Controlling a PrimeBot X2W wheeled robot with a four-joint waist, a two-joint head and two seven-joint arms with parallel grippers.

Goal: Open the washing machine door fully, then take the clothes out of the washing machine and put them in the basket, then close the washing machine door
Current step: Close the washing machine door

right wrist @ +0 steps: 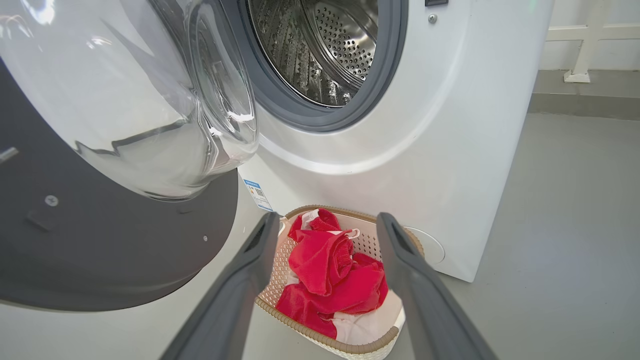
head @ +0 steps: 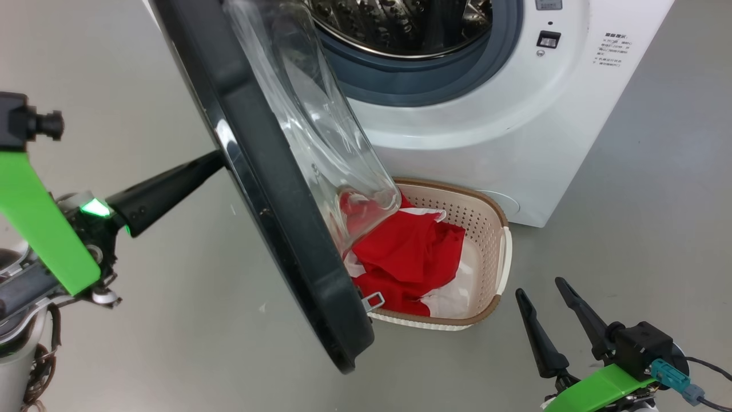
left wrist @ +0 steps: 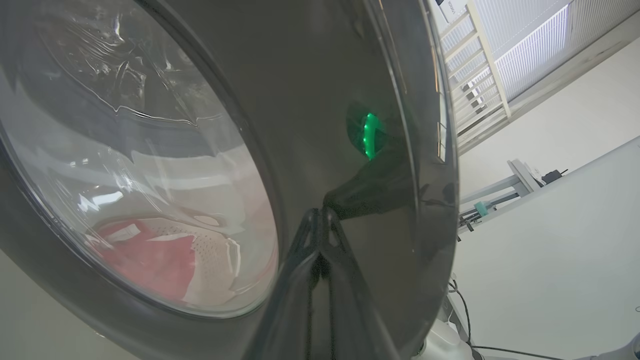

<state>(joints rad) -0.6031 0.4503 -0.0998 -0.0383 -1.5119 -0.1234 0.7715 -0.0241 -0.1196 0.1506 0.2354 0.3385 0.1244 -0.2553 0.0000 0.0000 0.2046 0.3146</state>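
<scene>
- The clothes [head: 412,252] are lying heaped in the basket [head: 498,269], red folds on top and white cloth showing underneath. With them sitting there and not in the machine, the unloading is looking finished to me.
- The basket is standing on the floor [head: 629,240] right against the front of the washing machine [head: 486,131], below its opening. I judge it is placed there so each garment has only a short way to drop.
- The drum [head: 394,23] is showing nothing but bare studded steel in the part I can see.
- The door [head: 269,189] is standing partly open, angled out from the machine. Its glass bulge is hanging over one end of the basket.
- The left hand [head: 213,163] is pinched fully shut, gripping nothing, with its tips touching the door's glossy outer face. I take it as working like a blunt pusher, set to swing the door closed.
- The right hand [head: 540,289] is hanging spread wide and empty, near the basket's far side and well apart from the door. It is probably waiting out of the door's path.
- Counting: one machine, one door, one basket and two hands. The clothes are bundled together, so I cannot tell how many pieces there are.
</scene>
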